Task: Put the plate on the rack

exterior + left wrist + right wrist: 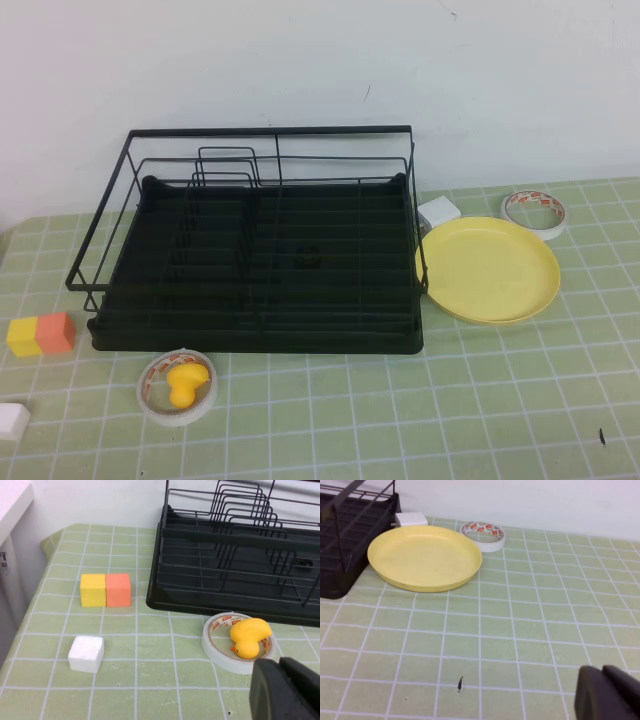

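The pale-yellow plate (488, 269) lies flat on the table just right of the black wire rack (260, 255), its rim close to the rack's right side. It also shows in the right wrist view (424, 556) beside the rack's corner (340, 540). The rack fills the far part of the left wrist view (240, 555). Neither gripper shows in the high view. My left gripper (282, 687) is shut and empty, near the front left of the table. My right gripper (610, 695) is shut and empty, over bare cloth well in front of the plate.
A white tape ring (178, 388) with a yellow rubber duck (186, 382) inside lies in front of the rack. A yellow and orange block pair (40, 334) and a white block (12, 421) sit at the left. Another tape ring (533, 211) and a white box (438, 212) lie behind the plate.
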`<state>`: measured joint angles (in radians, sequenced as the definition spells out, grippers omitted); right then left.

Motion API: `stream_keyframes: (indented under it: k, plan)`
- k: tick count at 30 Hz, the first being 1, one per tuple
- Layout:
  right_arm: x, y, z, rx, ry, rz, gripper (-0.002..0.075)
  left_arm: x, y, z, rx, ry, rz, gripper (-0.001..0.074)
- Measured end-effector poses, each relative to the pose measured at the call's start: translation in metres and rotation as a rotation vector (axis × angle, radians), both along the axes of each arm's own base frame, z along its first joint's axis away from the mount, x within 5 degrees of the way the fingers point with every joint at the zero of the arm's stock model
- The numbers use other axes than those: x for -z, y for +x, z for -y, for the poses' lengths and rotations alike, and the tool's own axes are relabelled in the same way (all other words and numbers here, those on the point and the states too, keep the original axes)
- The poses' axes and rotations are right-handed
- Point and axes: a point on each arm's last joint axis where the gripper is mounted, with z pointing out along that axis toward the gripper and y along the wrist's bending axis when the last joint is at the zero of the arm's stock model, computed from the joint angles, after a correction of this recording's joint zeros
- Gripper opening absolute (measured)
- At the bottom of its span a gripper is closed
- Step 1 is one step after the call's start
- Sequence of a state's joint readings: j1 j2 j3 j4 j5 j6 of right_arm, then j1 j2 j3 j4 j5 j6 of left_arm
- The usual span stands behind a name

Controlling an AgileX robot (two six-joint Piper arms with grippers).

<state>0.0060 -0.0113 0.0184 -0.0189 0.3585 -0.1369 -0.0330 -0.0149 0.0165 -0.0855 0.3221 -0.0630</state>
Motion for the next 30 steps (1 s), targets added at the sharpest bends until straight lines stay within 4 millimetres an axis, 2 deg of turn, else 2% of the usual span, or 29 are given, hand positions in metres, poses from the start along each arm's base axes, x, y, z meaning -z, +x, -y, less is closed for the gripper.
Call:
stream_keyframes:
  k: [21, 30]
  plan:
    - [0.0, 0.0, 0.0001, 0.0, -0.004, 0.0, -0.0002, 0.0, 0.0, 0.0, 0.0, 0.0, 0.0, -0.0002]
    - [-0.0002, 0.0, 0.0038, 0.007, -0.105, 0.001, -0.0002, 0.0, 0.0, 0.0, 0.0, 0.0, 0.0, -0.0001]
